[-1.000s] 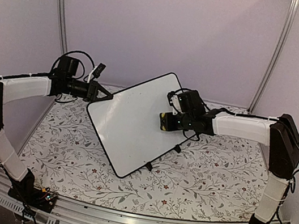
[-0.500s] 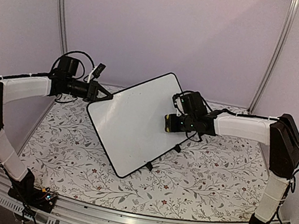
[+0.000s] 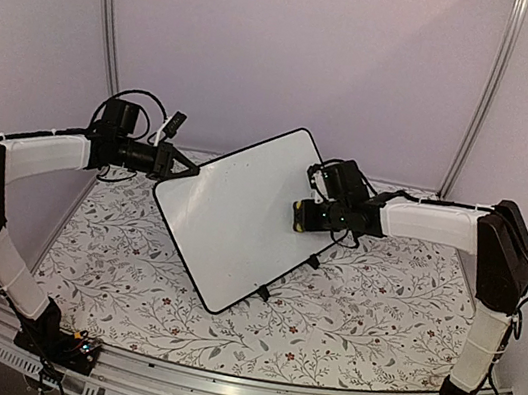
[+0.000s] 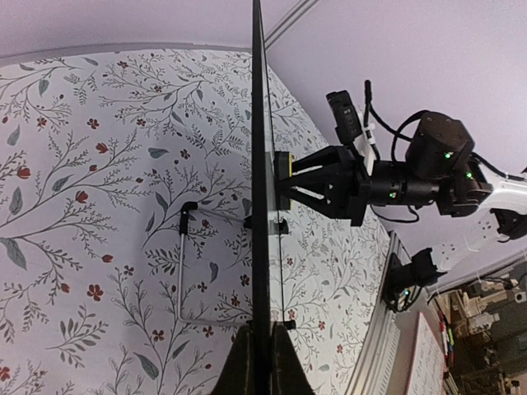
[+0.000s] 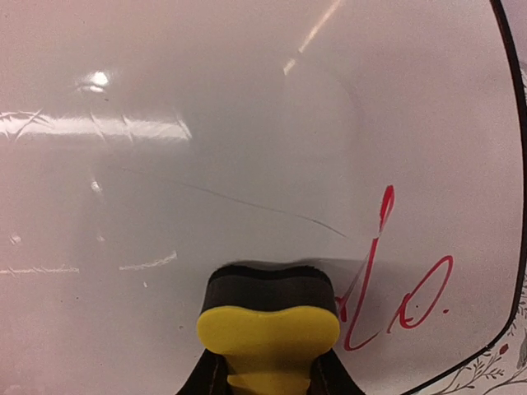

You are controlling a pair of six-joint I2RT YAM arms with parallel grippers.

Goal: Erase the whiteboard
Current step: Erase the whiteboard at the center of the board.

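The whiteboard (image 3: 235,218) sits in the centre of the top view, turned like a diamond above the flowered tablecloth (image 3: 356,314), one corner toward the back wall and one toward the bottom of the frame. The left gripper (image 3: 190,171) is clamped tight on the board's left corner. In the left wrist view the board shows edge-on, running up the middle of the frame from between the fingers. The right gripper (image 3: 308,213) is closed on a yellow-and-black eraser (image 3: 294,215), whose dark pad presses flat against the board's face near its right edge. In the right wrist view, red handwriting (image 5: 395,288) lies just right of the eraser in the lower right, touching its corner, and a thin dark line (image 5: 230,197) crosses the middle of the face.
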